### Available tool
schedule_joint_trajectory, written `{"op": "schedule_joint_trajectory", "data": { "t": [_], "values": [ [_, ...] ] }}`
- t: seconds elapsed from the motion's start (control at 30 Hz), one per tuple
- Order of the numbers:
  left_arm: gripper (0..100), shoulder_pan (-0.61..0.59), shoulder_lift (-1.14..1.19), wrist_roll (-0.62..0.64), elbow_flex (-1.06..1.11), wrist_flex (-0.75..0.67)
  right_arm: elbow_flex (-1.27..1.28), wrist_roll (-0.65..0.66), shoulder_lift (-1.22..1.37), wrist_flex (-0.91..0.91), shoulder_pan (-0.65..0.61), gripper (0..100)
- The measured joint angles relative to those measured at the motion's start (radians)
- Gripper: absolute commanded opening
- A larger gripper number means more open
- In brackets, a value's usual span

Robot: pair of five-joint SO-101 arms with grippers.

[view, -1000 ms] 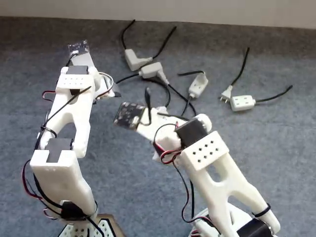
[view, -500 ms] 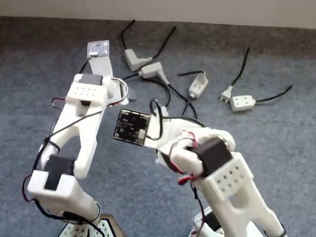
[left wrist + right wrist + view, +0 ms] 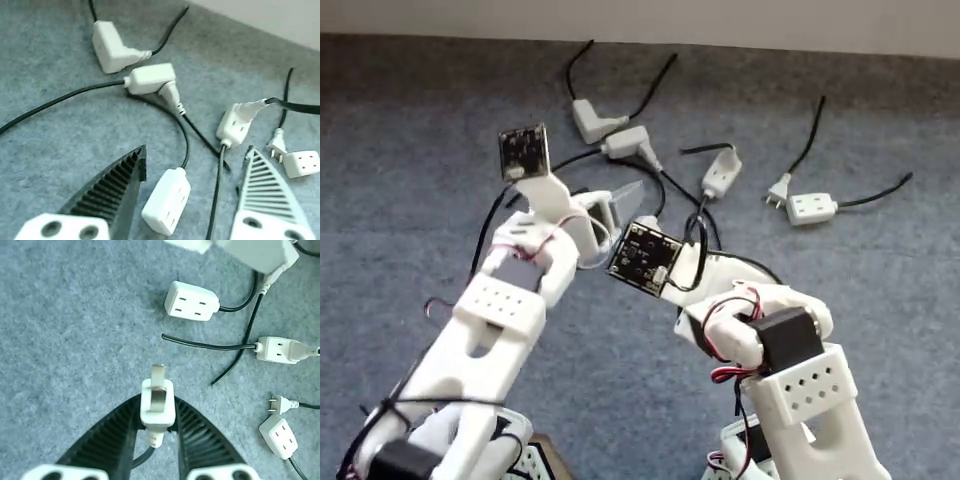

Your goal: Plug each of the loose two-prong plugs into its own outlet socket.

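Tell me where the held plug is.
Right wrist view: the plug is clamped in the right hand, with a white socket block lying beyond its prongs on the carpet.

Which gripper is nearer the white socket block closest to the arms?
Left. The left gripper, fingers open, flanks the white socket block; the right gripper, gripping a white plug, sits farther back.

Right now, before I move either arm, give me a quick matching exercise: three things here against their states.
Things:
1. left gripper
2. right gripper
3. socket block

States:
A. lies free on the carpet
B. open
C. shut on a plug

Pairs: 1-B, 2-C, 3-A
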Motion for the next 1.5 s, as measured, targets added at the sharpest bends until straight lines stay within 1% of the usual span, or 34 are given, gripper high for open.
{"op": "schedule_joint_trajectory", "data": {
  "t": [0.07, 0.17, 0.27, 0.4, 0.5, 0.6, 0.7, 0.93, 1.33, 1.5],
  "values": [
    [27, 0.002, -0.084, -0.035, 0.084, -0.095, 0.037, -0.029, 0.000, -0.054, -0.002, 4.5],
    [23, 0.037, -0.189, -0.126, 0.186, -0.189, 0.048, -0.091, 0.003, -0.115, -0.012, 4.5],
    [23, 0.087, -0.275, -0.190, 0.269, -0.255, 0.049, -0.123, 0.061, -0.147, -0.032, 4.5],
    [23, 0.133, -0.364, -0.213, 0.347, -0.301, -0.026, -0.187, 0.252, -0.161, -0.034, 4.5],
    [23, 0.133, -0.402, -0.216, 0.370, -0.305, -0.110, -0.203, 0.399, -0.164, -0.034, 4.5],
    [23, 0.132, -0.413, -0.216, 0.394, -0.305, -0.173, -0.207, 0.470, -0.164, -0.034, 4.5],
    [23, 0.155, -0.414, -0.216, 0.402, -0.305, -0.226, -0.207, 0.483, -0.164, -0.034, 4.5],
    [22, 0.155, -0.414, -0.212, 0.402, -0.305, -0.301, -0.207, 0.486, -0.127, -0.032, 4.5],
    [22, 0.153, -0.423, -0.210, 0.411, -0.319, -0.520, -0.207, 0.486, 0.115, -0.031, 4.5],
    [22, 0.153, -0.423, -0.210, 0.414, -0.319, -0.554, -0.207, 0.486, 0.141, -0.031, 4.5]
  ]
}}
